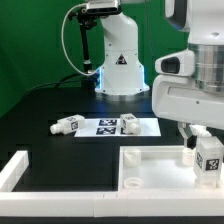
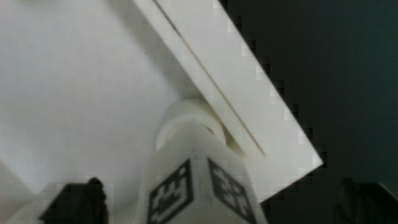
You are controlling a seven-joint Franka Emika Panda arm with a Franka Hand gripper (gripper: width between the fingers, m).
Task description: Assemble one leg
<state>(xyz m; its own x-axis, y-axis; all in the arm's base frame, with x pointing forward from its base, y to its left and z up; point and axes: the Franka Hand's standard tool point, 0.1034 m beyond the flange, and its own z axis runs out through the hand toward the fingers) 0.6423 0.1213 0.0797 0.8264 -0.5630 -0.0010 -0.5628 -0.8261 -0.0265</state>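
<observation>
My gripper [image 1: 204, 152] is open around a leg [image 1: 209, 160], a stubby white peg with black-and-white tags, upright over the far right corner of the large white square panel [image 1: 150, 168]. In the wrist view the leg [image 2: 199, 188] sits between my dark fingers [image 2: 80, 203], just short of a round corner socket [image 2: 192, 126] in the panel [image 2: 89, 90]. I cannot tell whether the leg touches the socket. Two more legs lie on the table, one [image 1: 68, 126] at the exterior view's left and one [image 1: 128, 122] on the marker board.
The marker board [image 1: 108, 128] lies flat behind the panel. A white L-shaped frame piece [image 1: 18, 170] stands at the exterior view's lower left. The arm's white base [image 1: 120, 60] stands at the back, with a green curtain behind it.
</observation>
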